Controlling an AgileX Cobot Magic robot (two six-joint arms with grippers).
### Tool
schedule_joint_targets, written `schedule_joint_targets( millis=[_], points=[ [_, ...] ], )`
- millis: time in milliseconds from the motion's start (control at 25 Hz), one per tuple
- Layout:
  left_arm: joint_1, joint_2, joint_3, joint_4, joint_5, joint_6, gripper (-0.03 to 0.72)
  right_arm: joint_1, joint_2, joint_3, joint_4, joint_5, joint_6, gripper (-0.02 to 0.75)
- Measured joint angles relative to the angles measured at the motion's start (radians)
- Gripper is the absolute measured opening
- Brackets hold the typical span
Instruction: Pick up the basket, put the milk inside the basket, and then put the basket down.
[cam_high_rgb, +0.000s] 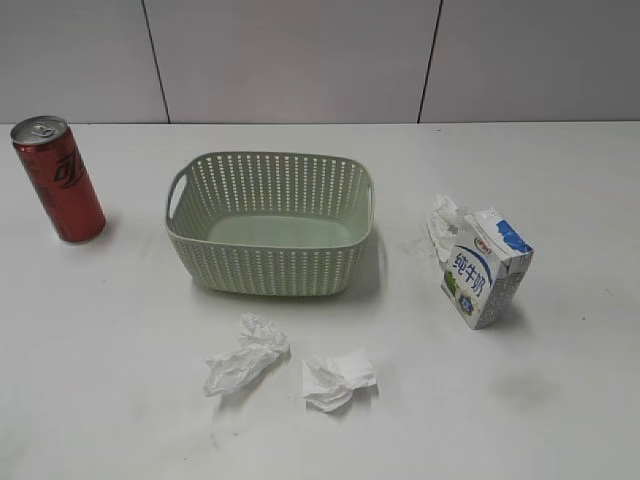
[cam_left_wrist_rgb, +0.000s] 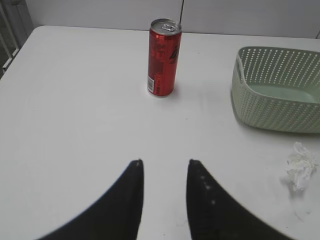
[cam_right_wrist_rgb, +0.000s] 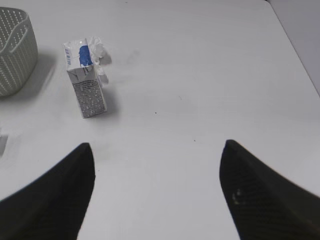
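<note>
The pale green lattice basket (cam_high_rgb: 270, 222) stands empty on the white table at centre; it also shows in the left wrist view (cam_left_wrist_rgb: 277, 90) and in part in the right wrist view (cam_right_wrist_rgb: 15, 50). The milk carton (cam_high_rgb: 484, 267), white with a blue corner, stands upright to the basket's right; the right wrist view shows it too (cam_right_wrist_rgb: 85, 80). My left gripper (cam_left_wrist_rgb: 165, 162) is open and empty over bare table, short of the can. My right gripper (cam_right_wrist_rgb: 157, 146) is wide open and empty, well short of the milk. Neither gripper shows in the exterior view.
A red soda can (cam_high_rgb: 58, 178) stands at the far left, also in the left wrist view (cam_left_wrist_rgb: 163, 56). Two crumpled tissues (cam_high_rgb: 246, 355) (cam_high_rgb: 338, 381) lie in front of the basket. Another tissue (cam_high_rgb: 441, 222) lies behind the milk.
</note>
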Motion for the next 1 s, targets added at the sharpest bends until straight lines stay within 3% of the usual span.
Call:
schedule_joint_targets(
  millis=[360,440,560,640,1000],
  points=[
    [-0.001,0.000,0.000,-0.001,0.000,0.000,0.264,0.000,0.000,0.000,0.000,0.000,0.000,0.592],
    [-0.004,0.005,0.000,-0.015,0.000,0.000,0.344,0.000,0.000,0.000,0.000,0.000,0.000,0.592],
    [-0.006,0.056,-0.016,-0.034,-0.015,0.000,0.556,0.000,0.000,0.000,0.000,0.000,0.000,0.592],
    [-0.007,0.118,-0.055,-0.038,-0.052,0.000,0.620,0.000,0.000,0.000,0.000,0.000,0.000,0.592],
    [-0.007,0.561,-0.230,-0.127,-0.475,0.000,0.631,0.000,0.000,0.000,0.000,0.000,0.000,0.593]
  ],
)
